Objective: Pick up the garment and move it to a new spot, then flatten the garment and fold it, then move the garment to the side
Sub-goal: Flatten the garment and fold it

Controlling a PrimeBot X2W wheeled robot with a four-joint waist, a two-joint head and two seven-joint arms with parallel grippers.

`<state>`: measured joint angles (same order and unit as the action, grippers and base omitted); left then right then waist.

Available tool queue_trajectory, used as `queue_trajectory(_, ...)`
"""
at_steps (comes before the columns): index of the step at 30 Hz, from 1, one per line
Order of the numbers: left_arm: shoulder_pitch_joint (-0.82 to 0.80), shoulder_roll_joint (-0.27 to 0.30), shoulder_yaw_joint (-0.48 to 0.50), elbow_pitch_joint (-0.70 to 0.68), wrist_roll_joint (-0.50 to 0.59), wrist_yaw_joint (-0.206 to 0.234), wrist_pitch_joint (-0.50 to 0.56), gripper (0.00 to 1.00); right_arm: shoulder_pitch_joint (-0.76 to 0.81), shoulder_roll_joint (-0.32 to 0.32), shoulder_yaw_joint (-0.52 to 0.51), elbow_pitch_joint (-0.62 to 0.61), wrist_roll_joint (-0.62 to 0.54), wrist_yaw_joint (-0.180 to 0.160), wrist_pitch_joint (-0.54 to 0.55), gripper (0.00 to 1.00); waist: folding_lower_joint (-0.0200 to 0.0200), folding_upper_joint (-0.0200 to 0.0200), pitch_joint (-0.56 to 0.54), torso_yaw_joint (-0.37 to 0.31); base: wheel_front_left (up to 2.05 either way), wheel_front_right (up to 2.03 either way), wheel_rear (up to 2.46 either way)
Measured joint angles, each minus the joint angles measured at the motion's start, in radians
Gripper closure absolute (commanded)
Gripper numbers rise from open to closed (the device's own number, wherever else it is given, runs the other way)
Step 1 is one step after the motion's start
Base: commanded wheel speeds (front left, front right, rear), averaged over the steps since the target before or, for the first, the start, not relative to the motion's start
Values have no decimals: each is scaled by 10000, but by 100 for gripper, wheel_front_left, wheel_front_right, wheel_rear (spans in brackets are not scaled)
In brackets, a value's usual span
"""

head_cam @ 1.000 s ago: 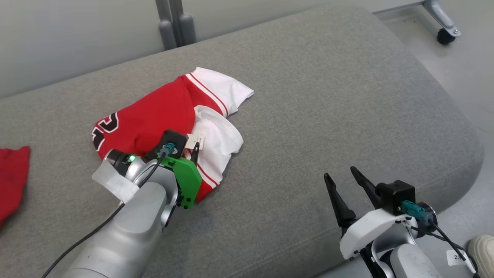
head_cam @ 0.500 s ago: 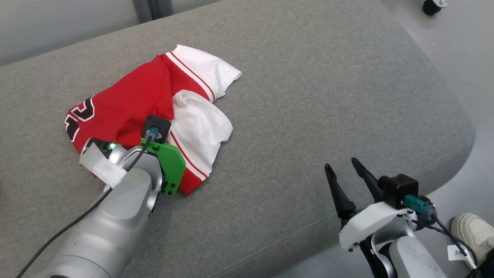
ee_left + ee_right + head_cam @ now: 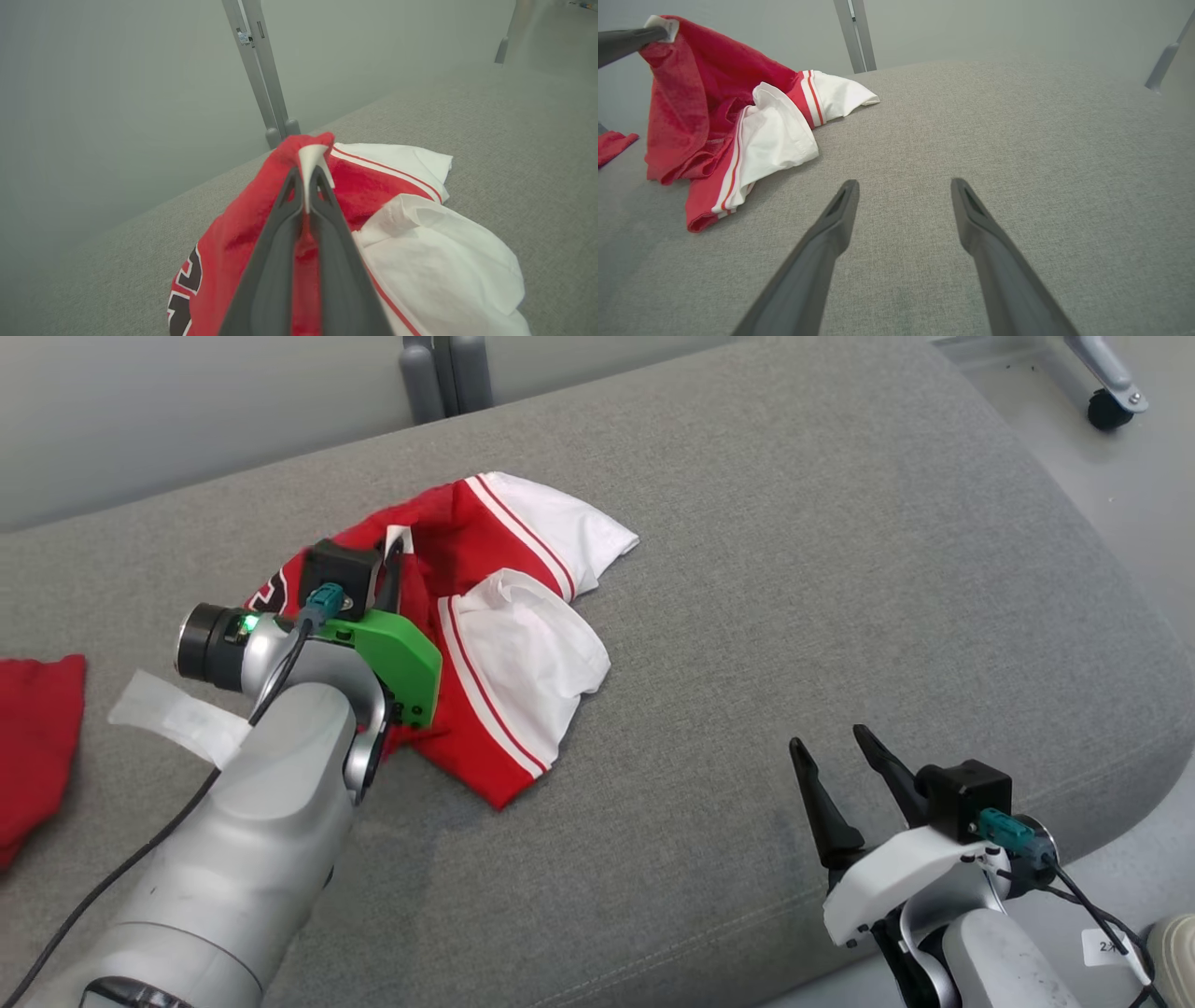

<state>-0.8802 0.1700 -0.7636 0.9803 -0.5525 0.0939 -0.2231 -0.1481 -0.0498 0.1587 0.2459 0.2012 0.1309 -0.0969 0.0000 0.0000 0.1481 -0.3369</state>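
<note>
Crumpled red-and-white garment (image 3: pixel 495 644), one fold raised

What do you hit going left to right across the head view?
Far left, red cloth → jersey → right gripper, jaws apart → caster wheel.

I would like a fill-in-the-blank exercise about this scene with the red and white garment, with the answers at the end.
1. The left gripper is shut on the red and white fabric garment, pinching its small ____ label.
2. The right gripper, over the grey woven cushion, is ____ and holds nothing.
3. A second cloth at the cushion's left edge is ____ in colour.
Answers: white; open; red.
</note>
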Motion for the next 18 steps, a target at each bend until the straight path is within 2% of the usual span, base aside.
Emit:
queue_trajectory(12, -424, 959, 395, -2017, -230, 265, 399, 100, 252, 2, -82, 44, -4, 0, 88, 0, 0, 0, -886, 127, 0, 0, 0)
queue_trajectory(18, -431, 905, -36, -3392, -155, 165, 1080, 100, 466, 0, -219, 50, -21, 0, 161, 0, 0, 0, -1146, 17, 0, 0, 0)
